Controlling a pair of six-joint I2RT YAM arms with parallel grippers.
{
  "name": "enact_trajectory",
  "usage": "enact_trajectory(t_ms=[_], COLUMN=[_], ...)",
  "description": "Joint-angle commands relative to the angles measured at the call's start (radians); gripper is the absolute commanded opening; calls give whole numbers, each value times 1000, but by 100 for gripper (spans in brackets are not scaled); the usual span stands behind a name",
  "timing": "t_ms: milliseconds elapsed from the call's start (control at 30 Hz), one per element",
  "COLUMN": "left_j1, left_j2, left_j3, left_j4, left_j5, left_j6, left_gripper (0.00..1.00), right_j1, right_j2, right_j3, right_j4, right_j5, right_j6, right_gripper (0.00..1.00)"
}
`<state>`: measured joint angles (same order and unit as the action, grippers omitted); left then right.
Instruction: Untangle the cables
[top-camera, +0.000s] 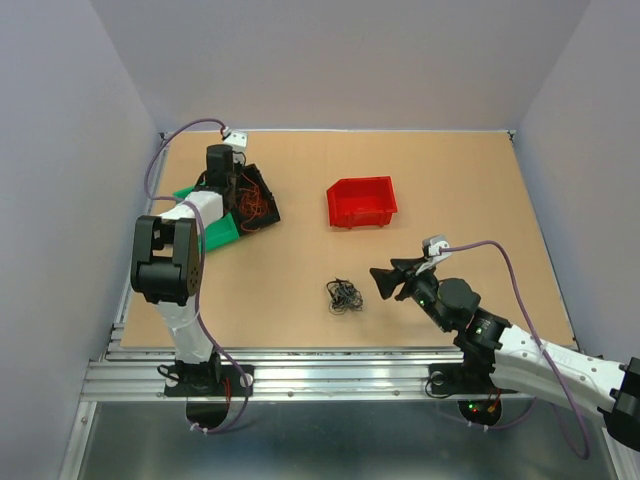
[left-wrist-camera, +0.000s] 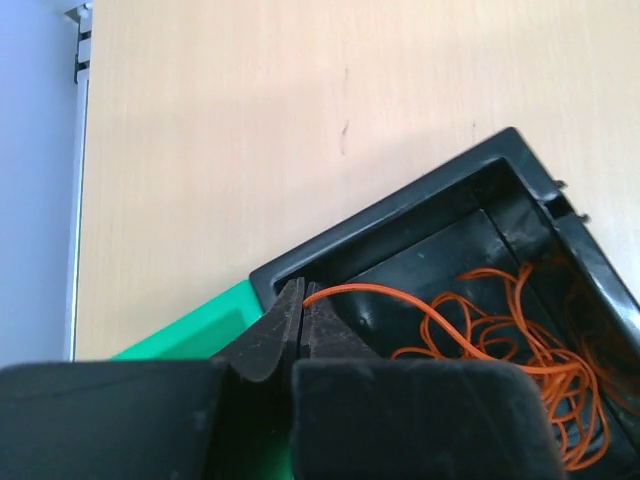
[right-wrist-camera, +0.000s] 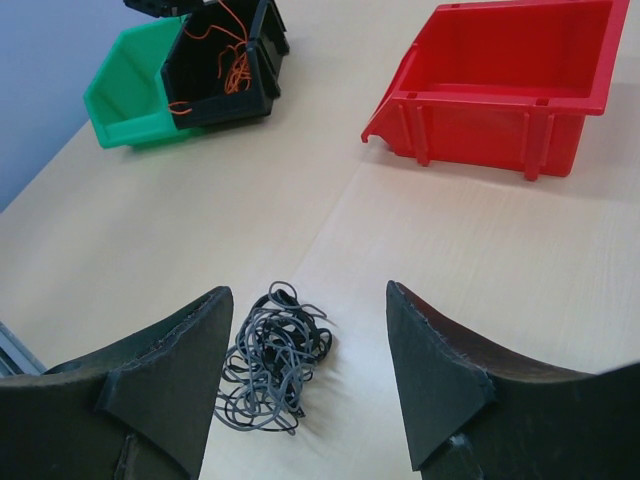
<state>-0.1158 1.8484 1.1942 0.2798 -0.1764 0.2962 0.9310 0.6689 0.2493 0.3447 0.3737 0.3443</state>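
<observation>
Table (top-camera: 450, 200): left jaws clamp orange cable (left-wrist-camera: 540, 352), right wide.

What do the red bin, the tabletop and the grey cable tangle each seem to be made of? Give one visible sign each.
Red bin: likely moulded plastic, slightly glossy, ribbed walls.
Tabletop: pale wood or wood-look laminate, matte, faint grain.
Grey cable tangle: probably plastic-sheathed wire; thin, smooth, springy loops.

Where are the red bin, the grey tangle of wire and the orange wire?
red bin (top-camera: 362, 199), top view, bare floor.
grey cable tangle (right-wrist-camera: 272, 365), right wrist view, clump's middle.
orange cable (left-wrist-camera: 560, 385), left wrist view, dense loops.
</observation>
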Motion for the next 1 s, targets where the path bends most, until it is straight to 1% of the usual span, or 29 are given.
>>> enact_trajectory(t_ms=[0,100,167,267,300,333,467,567,600,633,667,767,900,933,967], left_j1=[-13,-15,-30,-54,-71,-76,-79,-79,-79,-79,-79,-79,-79,-81,-81], left_j2=[-21,-34,-40,-34,-14,-3,75,104,106,103,95,25,-95,-107,-135], left_j3=[38,18,8,10,25,36,90,117,120,120,114,58,-8,-16,-16], left_j4=[-1,-1,1,-5,-11,-34,-88,-111,-114,-114,-110,-52,-2,-2,-17], left_j5=[63,119,123,54,8,-4,-20,-21,-20,-20,-23,-28,-23,-21,-18], left_j6=[-26,20,47,67,72,69,61,54,52,49,46,44,37,37,34], left_gripper=[0,0,0,1,1,1,2,5,8,17,22,35,41,46,49], right_j1=[5,3,5,5,5,5,5,5,5,3,3,5,5,5,3], right_j2=[-3,-3,-2,-3,-3,-2,-3,-5,-6,-6,-8,-12,-9,-6,-5], right_j3=[7,8,8,8,8,8,7,7,5,5,5,4,5,5,8], right_j4=[31,31,30,31,31,30,30,30,30,30,30,30,31,31,30], right_j5=[8,7,7,8,5,7,5,5,5,5,5,4,4,4,4], right_j6=[-4,-4,-4,-4,-2,-4,-4,-4,-4,-4,-4,-4,-2,-2,-1], right_gripper=[68,68,68,68,68,68,68,68,68,68,68,68,68,68,68])
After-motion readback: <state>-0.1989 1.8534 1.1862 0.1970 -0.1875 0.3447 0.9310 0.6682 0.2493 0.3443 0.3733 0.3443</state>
